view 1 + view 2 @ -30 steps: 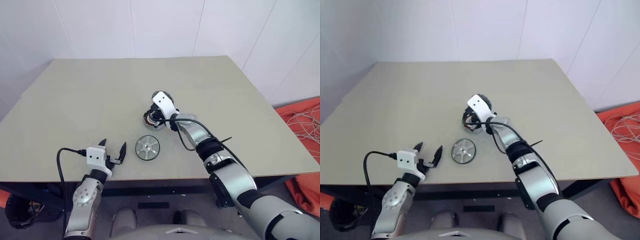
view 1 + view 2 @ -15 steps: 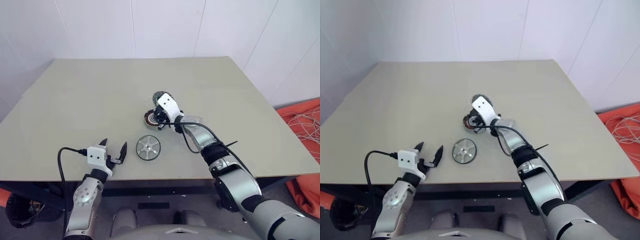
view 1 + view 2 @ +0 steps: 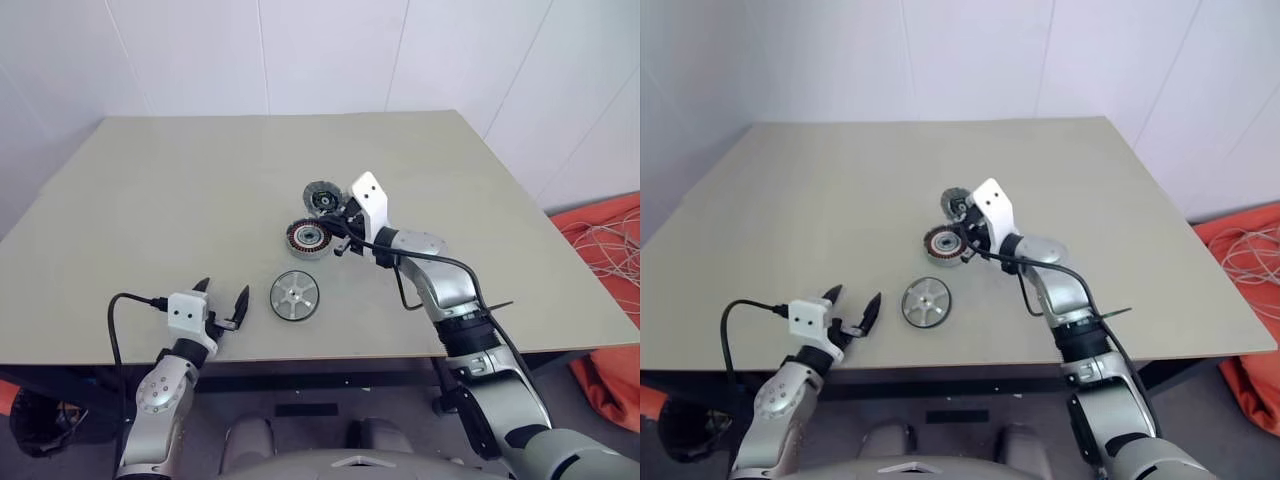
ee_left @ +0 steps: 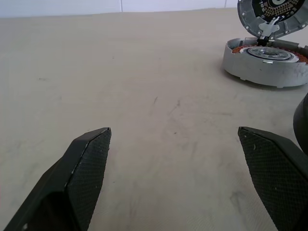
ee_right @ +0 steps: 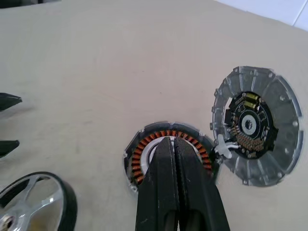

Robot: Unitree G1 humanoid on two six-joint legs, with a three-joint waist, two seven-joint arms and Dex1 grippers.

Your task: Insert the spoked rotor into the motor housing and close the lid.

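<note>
The spoked rotor [image 3: 294,296] lies flat on the table near the front edge, silver with a dark rim. Behind it sits the motor housing [image 3: 308,238], its copper windings uncovered. The lid [image 3: 323,197] is swung open on the housing's far edge and tilts back, its inner face showing. My right gripper [image 5: 170,142] is shut with nothing in it and hovers just above the housing's right rim [image 5: 144,149]. To the left of the rotor, by the table's front edge, my left gripper [image 3: 222,305] stands open, with bare table between its fingers [image 4: 86,159].
The beige table [image 3: 180,190] is bare apart from these parts. Orange cloth and white cables [image 3: 610,240] lie on the floor past the right edge. A black cable [image 3: 440,262] runs along my right forearm.
My right gripper has pulled back and up from the housing, toward the right, so the open lid and the windings now show. The left gripper and the rotor have stayed put.
</note>
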